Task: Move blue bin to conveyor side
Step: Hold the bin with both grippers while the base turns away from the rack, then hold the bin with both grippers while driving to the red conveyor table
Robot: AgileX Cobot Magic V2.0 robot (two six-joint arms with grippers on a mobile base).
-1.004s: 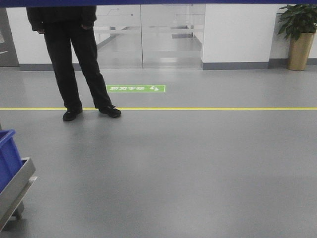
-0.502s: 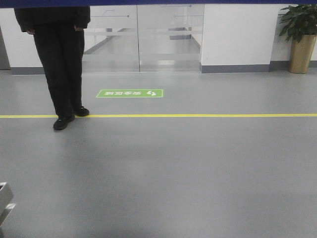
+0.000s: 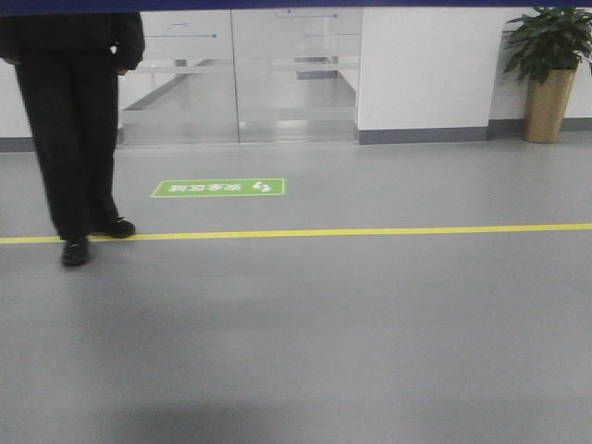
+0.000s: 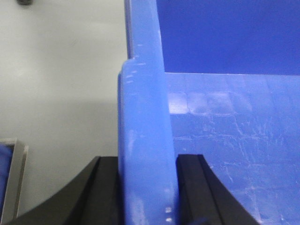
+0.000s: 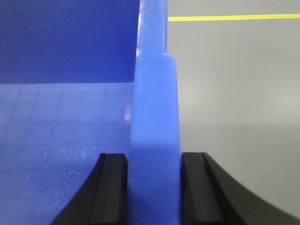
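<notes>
So the left gripper (image 4: 147,190) is clamped right over a side wall of the blue bin (image 4: 225,140). One black finger (image 4: 101,192) is pressed on the outer face and the other on the inner face, and the thick rim fills the whole gap. Over on the opposite hand, the right gripper (image 5: 154,187) has the same kind of grab on another wall, black pads tight against both faces.

From each wrist the wall runs straight away from the fingers, and the bin's scuffed bottom and far wall sit on the inner-finger side. So the bin is basically pinched between the two hands. On the outer-finger side it's just grey floor (image 5: 234,103) down below.

Low down past the left hand's outer finger there's a metal edge (image 4: 14,173) with something blue behind it. Way out ahead of the right hand a yellow line (image 5: 234,18) crosses the floor.

Further out, the front cam shows a person (image 3: 74,129) in black standing on that line. Beyond are a green floor sticker (image 3: 219,188), glass doors (image 3: 240,74) and a potted plant (image 3: 546,65). A dark blue strip (image 3: 296,4) runs along the top edge, can't tell what it is.
</notes>
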